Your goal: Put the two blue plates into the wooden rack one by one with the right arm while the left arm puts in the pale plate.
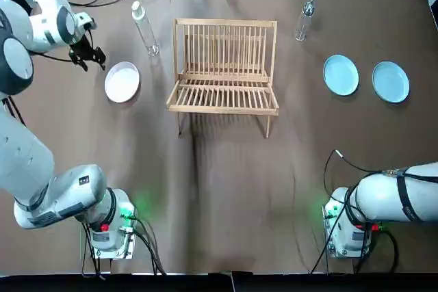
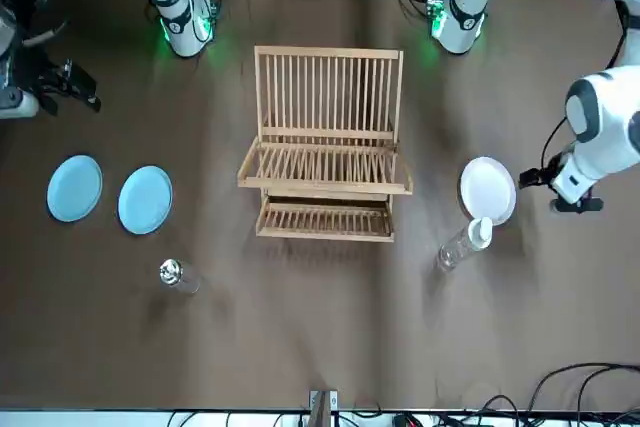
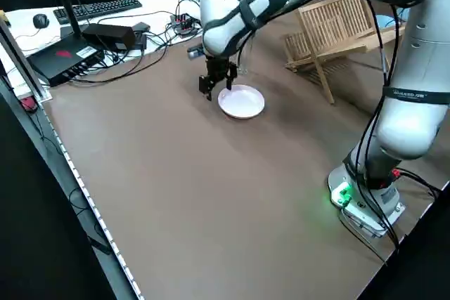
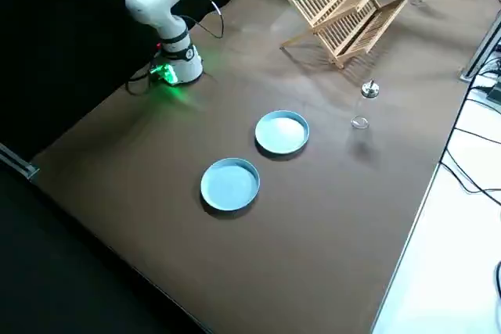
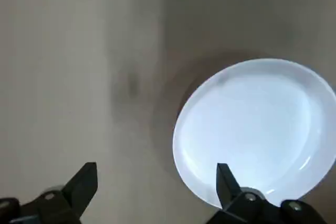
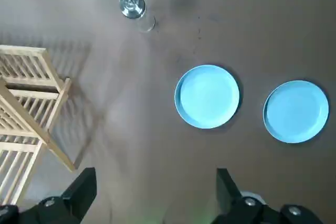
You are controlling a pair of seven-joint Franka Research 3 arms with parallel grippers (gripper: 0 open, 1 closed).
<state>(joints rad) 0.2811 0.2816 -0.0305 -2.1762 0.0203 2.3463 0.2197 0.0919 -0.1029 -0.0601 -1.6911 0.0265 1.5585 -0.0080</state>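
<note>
Left hand (image 5: 155, 174): spread astride pale plate (image 1: 122, 82) rim, seemingly for edge pinch. Right hand (image 6: 155, 182): spread, raised high; inner blue plate (image 1: 341, 74), outer blue plate (image 1: 391, 81) flat on table (image 1: 226, 189); wooden rack (image 1: 224, 66) unfilled

Bright overhead light; the wooden rack (image 1: 224, 94) casts soft shadow.

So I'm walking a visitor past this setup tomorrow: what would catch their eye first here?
The wooden rack stands mid-table with no plate in it, flanked by a blue plate and a second blue plate side by side on the robot's right and the pale plate on its left. The left gripper, fingers open, hovers low at the pale plate's rim, while the right gripper hangs open high above the table.
</note>
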